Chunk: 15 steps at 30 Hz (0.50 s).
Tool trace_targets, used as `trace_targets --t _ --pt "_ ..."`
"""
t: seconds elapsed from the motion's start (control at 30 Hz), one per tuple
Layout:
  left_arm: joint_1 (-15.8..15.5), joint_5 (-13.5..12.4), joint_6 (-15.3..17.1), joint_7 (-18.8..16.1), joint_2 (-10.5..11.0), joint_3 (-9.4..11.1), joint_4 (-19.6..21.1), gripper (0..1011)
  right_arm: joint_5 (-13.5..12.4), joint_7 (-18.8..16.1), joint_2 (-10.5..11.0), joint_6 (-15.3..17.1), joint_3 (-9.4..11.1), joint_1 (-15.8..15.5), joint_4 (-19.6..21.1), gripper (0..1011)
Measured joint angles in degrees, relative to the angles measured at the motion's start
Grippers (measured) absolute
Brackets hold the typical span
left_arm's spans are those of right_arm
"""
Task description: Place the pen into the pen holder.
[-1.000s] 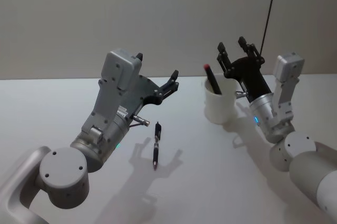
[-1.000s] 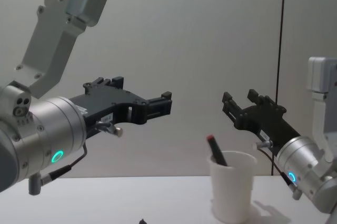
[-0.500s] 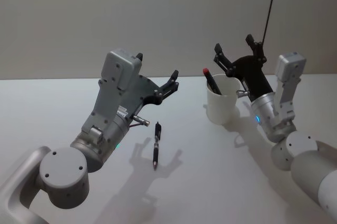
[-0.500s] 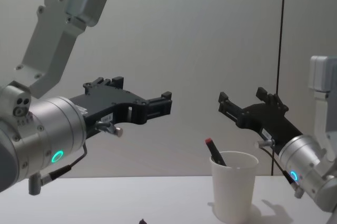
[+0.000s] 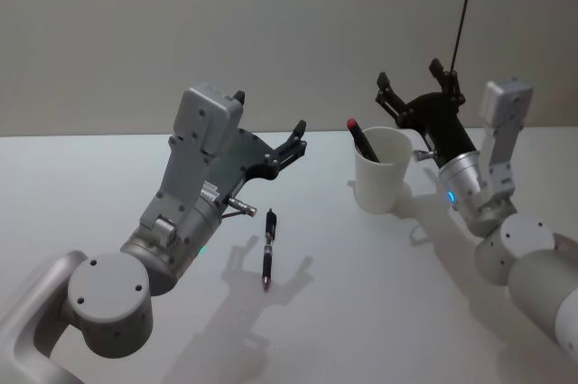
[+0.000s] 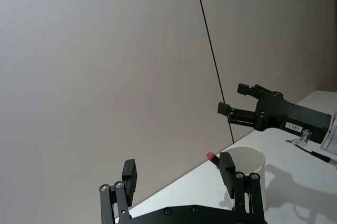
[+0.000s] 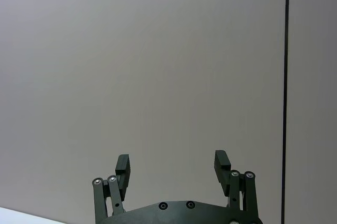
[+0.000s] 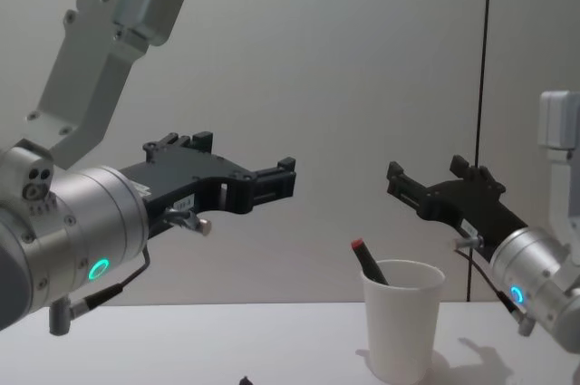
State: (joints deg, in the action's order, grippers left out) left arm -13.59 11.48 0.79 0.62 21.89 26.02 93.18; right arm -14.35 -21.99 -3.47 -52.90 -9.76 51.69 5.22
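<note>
The white paper cup pen holder stands on the table right of centre. A dark pen with a red end leans inside it. Another black pen lies flat on the table in front of my left arm. My right gripper hovers open and empty just right of and above the cup. My left gripper is held open in the air left of the cup, above the lying pen.
The white table meets a plain grey wall behind. A thin black cable hangs down the wall at the right, behind my right gripper.
My right gripper has drawn back from above the cup, to the right. The red-ended pen stays in the cup. The left arm and the lying pen are unchanged.
</note>
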Motion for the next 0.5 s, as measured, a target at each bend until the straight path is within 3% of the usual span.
trace_targets --t 0.17,0.37,0.47,0.5 --pt "0.0 0.0 0.0 0.0 0.0 0.0 0.0 1003 0.5 0.3 0.9 4.4 0.7 -0.8 3.1 1002" --pt "0.0 0.0 0.0 0.0 0.0 0.0 0.0 1003 1.6 1.5 2.8 15.4 1.7 -7.5 17.6 1002" --pt "0.0 0.0 0.0 0.0 0.0 0.0 0.0 1003 2.1 2.0 4.0 21.8 2.2 -12.2 27.4 1002" --pt "0.0 0.0 0.0 0.0 0.0 0.0 0.0 1003 2.1 2.0 4.0 21.8 2.2 -12.2 27.4 1002"
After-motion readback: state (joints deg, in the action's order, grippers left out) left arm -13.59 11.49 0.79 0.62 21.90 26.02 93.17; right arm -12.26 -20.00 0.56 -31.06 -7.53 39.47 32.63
